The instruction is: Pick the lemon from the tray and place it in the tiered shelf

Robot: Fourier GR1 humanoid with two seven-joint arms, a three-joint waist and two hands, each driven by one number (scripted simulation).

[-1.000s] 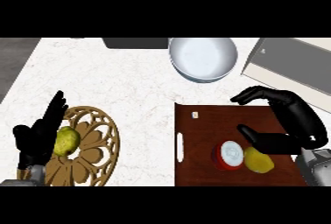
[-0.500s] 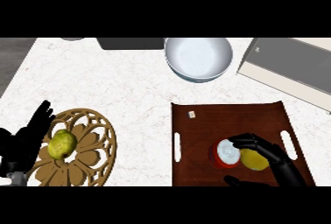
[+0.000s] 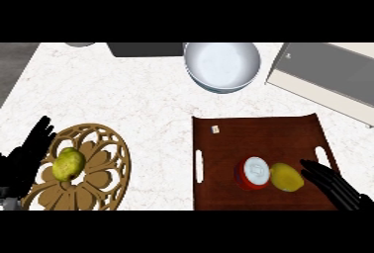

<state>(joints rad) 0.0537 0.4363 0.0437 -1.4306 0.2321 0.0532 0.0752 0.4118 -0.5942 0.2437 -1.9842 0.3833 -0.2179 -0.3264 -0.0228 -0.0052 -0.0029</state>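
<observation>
A yellow lemon [image 3: 286, 177] lies on the dark brown tray [image 3: 256, 138], touching a red can with a white lid [image 3: 254, 173] on its left. My right hand [image 3: 334, 187] is at the tray's lower right, fingers straight, their tips just right of the lemon and apart from it. A round wooden openwork mat lies at lower left, with a yellow-green fruit [image 3: 67, 164] resting on it. My left hand [image 3: 27, 157] stands open at the mat's left edge, fingers up.
A white bowl [image 3: 221, 64] sits at the back middle. The grey and cream tiered shelf fills the back right corner. A dark block [image 3: 145, 49] lies at the back edge. A small white tag [image 3: 215, 129] rests on the tray's upper left.
My right hand has pulled back from over the tray toward the lower right corner, uncovering the lemon. The lemon and can stay in place. The left hand has barely shifted.
</observation>
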